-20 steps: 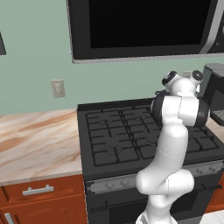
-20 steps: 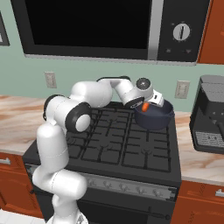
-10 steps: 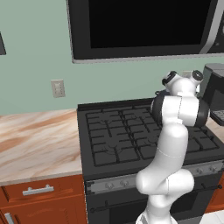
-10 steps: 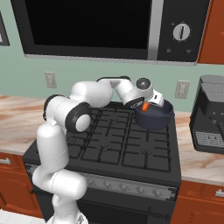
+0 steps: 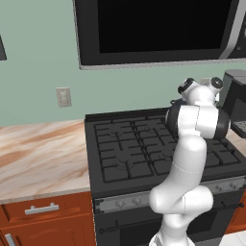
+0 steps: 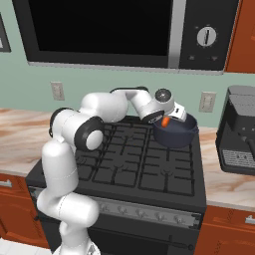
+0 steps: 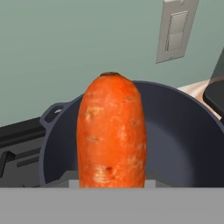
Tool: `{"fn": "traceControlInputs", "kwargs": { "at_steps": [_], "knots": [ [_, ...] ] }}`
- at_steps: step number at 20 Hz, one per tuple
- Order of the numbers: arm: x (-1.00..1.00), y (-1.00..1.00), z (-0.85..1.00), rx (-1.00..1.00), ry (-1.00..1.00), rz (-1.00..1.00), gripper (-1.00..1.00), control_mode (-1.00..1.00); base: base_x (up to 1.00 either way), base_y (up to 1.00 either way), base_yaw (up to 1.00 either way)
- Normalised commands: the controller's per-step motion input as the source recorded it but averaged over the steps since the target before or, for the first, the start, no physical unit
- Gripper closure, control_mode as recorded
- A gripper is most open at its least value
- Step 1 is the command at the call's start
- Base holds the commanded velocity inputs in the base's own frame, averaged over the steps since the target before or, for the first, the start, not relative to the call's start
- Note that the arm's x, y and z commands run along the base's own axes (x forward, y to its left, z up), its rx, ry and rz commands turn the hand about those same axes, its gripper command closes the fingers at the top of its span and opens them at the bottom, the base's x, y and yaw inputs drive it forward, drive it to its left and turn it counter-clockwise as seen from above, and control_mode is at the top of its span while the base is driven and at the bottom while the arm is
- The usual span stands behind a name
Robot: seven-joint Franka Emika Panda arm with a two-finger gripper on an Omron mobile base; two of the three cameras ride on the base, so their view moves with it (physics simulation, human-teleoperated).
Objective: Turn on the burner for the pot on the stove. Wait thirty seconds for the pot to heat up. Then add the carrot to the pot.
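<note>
Orange, stiff and probably light, the carrot (image 7: pixel 111 131) was clamped at its lower end in the gripper (image 6: pixel 168 118) and hung over the open pot (image 6: pixel 175 133) at the stove's (image 6: pixel 144 164) back right burner, its smooth skin likely slippery unless held mid-body.

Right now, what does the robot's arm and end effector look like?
A smooth, glossy white arm of rounded tubular segments with dark grey-black bands at the joints and a bulbous white base. No cables show. The end effector is a white block with a dark disc at the wrist.
</note>
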Motion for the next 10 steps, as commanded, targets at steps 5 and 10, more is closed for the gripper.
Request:
{"fn": "traceControlInputs", "kwargs": {
  "at_steps": [5,10],
  "knots": [
    [0.0,0.0,0.0,0.0,0.0,0.0,1.0,-1.0,0.0,0.0,0.0],
    [0.0,0.0,0.0,0.0,0.0,0.0,1.0,-1.0,0.0,0.0,0.0]
  ]
}}
